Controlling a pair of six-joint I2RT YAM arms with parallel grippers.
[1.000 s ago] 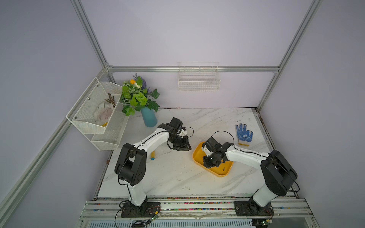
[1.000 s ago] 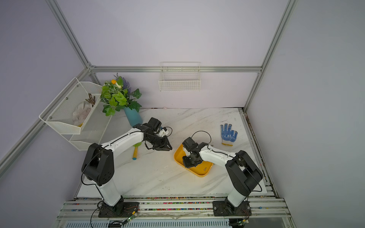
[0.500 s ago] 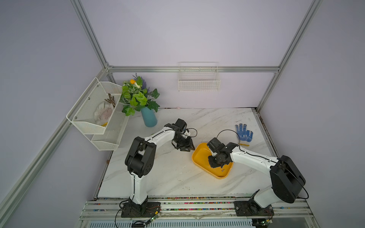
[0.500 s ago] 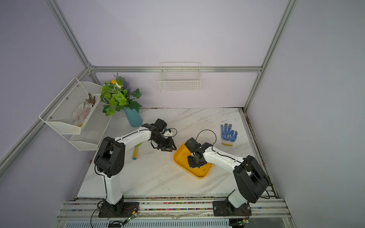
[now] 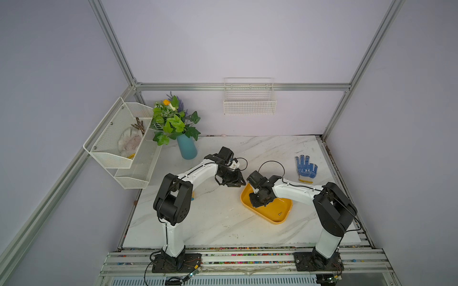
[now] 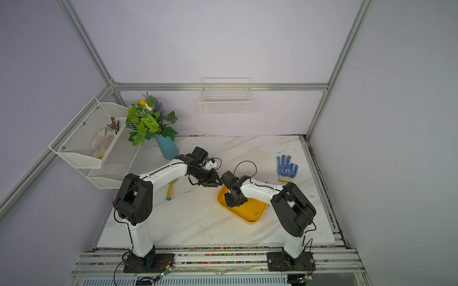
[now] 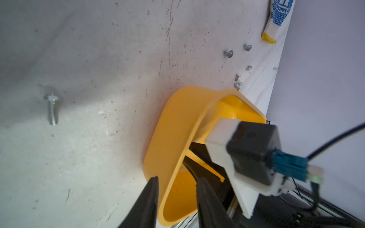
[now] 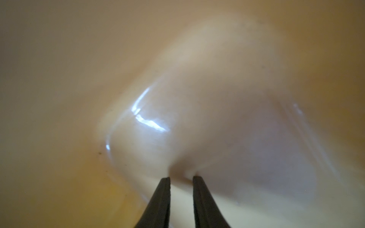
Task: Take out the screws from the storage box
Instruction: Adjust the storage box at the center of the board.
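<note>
The box (image 5: 275,221) is sitting on the table (image 5: 210,222). The left gripper (image 7: 176,179) is hovering by its rim with fingers apart, not clamping. The right gripper (image 8: 181,177) is poking at the box floor, fingers slightly apart, holding nothing. One screw (image 5: 279,213) is lying in the box. Other screws (image 7: 228,53) are lying on the table by the glove (image 7: 279,13).

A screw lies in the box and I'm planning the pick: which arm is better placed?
Probably right: the right gripper is inside the box with the screw; the left gripper only hovers by the rim.
</note>
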